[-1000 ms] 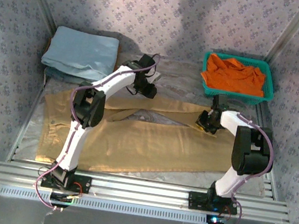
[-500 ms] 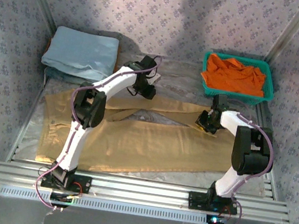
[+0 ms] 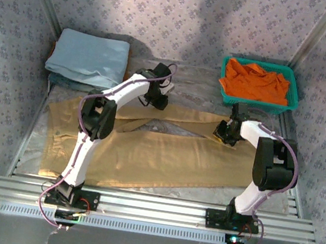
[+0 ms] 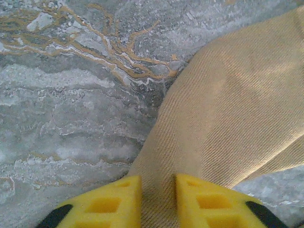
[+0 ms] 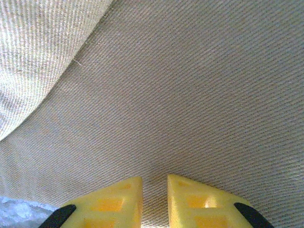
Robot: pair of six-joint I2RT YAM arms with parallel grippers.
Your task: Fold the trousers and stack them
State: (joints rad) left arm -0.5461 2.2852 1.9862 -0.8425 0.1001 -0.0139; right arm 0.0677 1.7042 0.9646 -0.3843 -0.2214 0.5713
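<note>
Near edge of the table (image 3: 200, 83), just past the arm bases: the trousers (image 3: 164, 156) lie spread flat, waistband at the left, both legs running right, nearly full table width. The near leg lies flat with a few shallow wrinkles. Mid-table, the right end effector (image 3: 225, 133) sits on the far leg close to the hem end; the wrist view has its yellow fingers (image 5: 118, 199) drawn nearly together with tan twill in the narrow gap, but I read it as not yet pinching the cloth. Further back, the left end effector (image 3: 158, 98) is on the far edge of the same leg, closer to the crotch. Its fingers (image 4: 116, 202) are likewise close together, with a ridge of cloth running up between them and marbled table beside it, so it is closing on the trouser edge.

Handling call: soft woven twill, light, zero stiffness, not fragile. It'll drape and sag between the two grip points and drag across the table rather than slide clean. Best holds are hem, side seam and waistband, where the cloth is doubled. Catch both layers or the lower one gets left behind. Keep the grips well apart so the fold edge runs straight.

Far side: light blue folded cloth (image 3: 90, 56) at back left, green basket (image 3: 292, 89) with an orange garment (image 3: 255, 79) at back right, both apart from the trousers.
</note>
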